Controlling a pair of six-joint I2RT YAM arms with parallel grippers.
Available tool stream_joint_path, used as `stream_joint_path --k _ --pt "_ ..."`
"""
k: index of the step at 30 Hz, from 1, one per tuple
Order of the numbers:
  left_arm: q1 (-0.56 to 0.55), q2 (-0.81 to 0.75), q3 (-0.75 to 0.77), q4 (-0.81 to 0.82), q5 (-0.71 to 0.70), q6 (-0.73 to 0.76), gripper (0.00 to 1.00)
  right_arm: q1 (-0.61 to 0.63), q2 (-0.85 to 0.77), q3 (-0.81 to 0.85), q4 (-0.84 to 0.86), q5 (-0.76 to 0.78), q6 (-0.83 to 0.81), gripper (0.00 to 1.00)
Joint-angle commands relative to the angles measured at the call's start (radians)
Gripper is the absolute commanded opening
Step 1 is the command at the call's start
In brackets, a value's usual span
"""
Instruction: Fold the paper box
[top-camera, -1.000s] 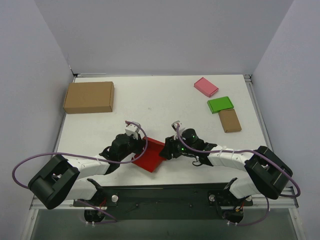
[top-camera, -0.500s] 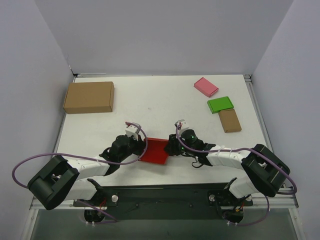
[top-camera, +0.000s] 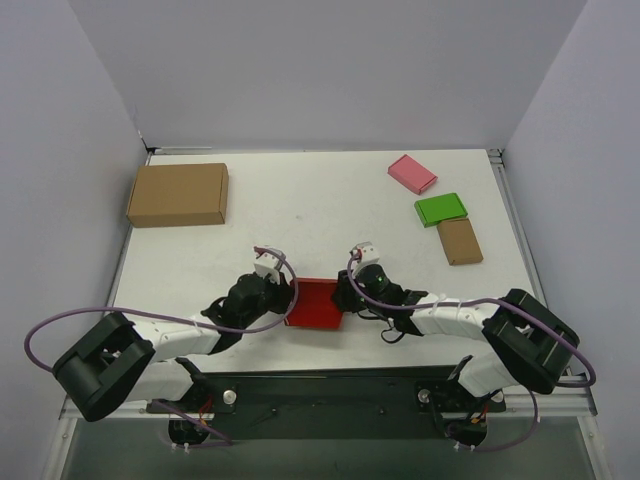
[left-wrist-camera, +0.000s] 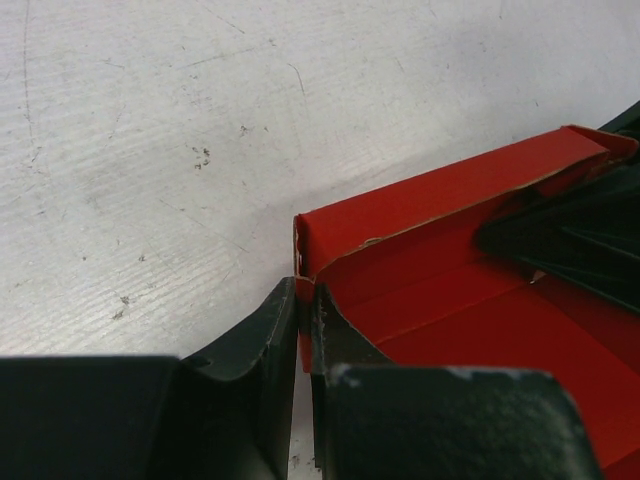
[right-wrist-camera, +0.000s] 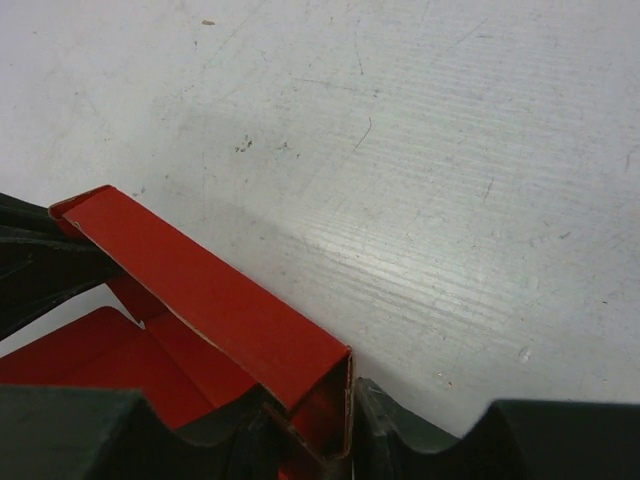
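Observation:
The red paper box (top-camera: 314, 303) lies open between my two grippers near the table's front edge. My left gripper (top-camera: 287, 297) is shut on the box's left side wall; in the left wrist view the jaws pinch the red wall (left-wrist-camera: 303, 300) at its corner. My right gripper (top-camera: 343, 296) is partly open around the box's right side wall; in the right wrist view the wall (right-wrist-camera: 335, 405) sits between the jaws, and the far wall (right-wrist-camera: 200, 290) stands folded up. The left gripper's fingers (right-wrist-camera: 40, 265) show at the left there.
A large brown carton (top-camera: 178, 194) lies at the far left. A pink flat box (top-camera: 412, 173), a green flat box (top-camera: 441, 209) and a small brown flat box (top-camera: 459, 241) lie at the far right. The table's front edge is just in front of the box.
The box has turned from a tilted diamond pose to square with the table edge. The right gripper moved with it, and the left gripper kept hold of its left side wall.

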Motion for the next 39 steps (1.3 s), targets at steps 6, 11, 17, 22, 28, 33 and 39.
stream_joint_path --k 6,11,17,22,28,33,39 --pt "-0.014 -0.044 0.001 -0.086 -0.113 -0.059 0.00 0.032 -0.104 -0.037 -0.090 0.076 0.022 0.63" --pt "-0.016 -0.090 -0.009 -0.101 -0.171 -0.027 0.00 0.102 -0.288 -0.037 -0.249 0.216 0.066 0.64" --pt "-0.028 -0.109 0.009 -0.154 -0.255 0.007 0.00 0.222 -0.444 0.021 -0.414 0.388 0.078 0.62" --pt "-0.037 -0.101 0.014 -0.164 -0.291 0.007 0.00 0.265 -0.324 0.118 -0.385 0.284 0.084 0.49" --pt "-0.048 -0.105 0.021 -0.178 -0.309 0.008 0.00 0.276 -0.130 0.201 -0.265 0.141 0.048 0.39" --pt "-0.049 -0.109 0.023 -0.189 -0.323 -0.002 0.00 0.276 0.011 0.267 -0.306 0.032 0.019 0.36" --pt "-0.046 -0.073 0.043 -0.210 -0.328 -0.033 0.00 0.279 0.060 0.278 -0.418 0.027 0.020 0.29"
